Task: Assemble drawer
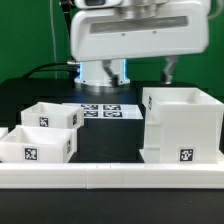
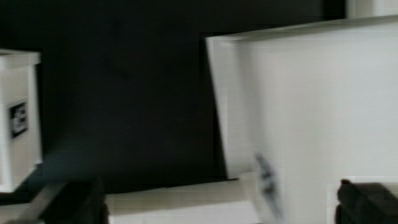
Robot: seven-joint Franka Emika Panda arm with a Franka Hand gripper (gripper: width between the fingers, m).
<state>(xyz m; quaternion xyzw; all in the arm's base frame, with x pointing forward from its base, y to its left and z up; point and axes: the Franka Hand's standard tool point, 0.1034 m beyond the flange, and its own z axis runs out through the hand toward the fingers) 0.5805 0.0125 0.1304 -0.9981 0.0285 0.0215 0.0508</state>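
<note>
1. The tool (image 2: 217,200) is open. In the wrist view its two dark fingers (image 2: 71,200) stand well apart at the frame's edge, with nothing gripped between them.
2. The task's main part, the drawer box (image 1: 182,125), stands upright on the black bench (image 1: 100,140) at the exterior view's right, with a tag on its front face.
3. Two smaller parts lie well apart from it, at the exterior view's left: the rear tray (image 1: 52,116) and the front tray (image 1: 36,146), which touch or nearly touch each other.
4. The marker board (image 1: 100,111) lies flat between the trays and the box, farther back.
5. The deciding relation: the right half of the wrist view is filled by one tall white wall (image 2: 311,110), seemingly the drawer box, with its near vertical edge roughly midway between the fingers. The box therefore looks to lie just ahead of the tool, with its wall running upright.
6. A second tagged white part (image 2: 15,110) shows off to the side, across a dark gap.
7. In the exterior view the tool is well above the bench.
8. Judged from this, nothing is joined yet, and the box wall is the nearest thing to grasp.
</note>
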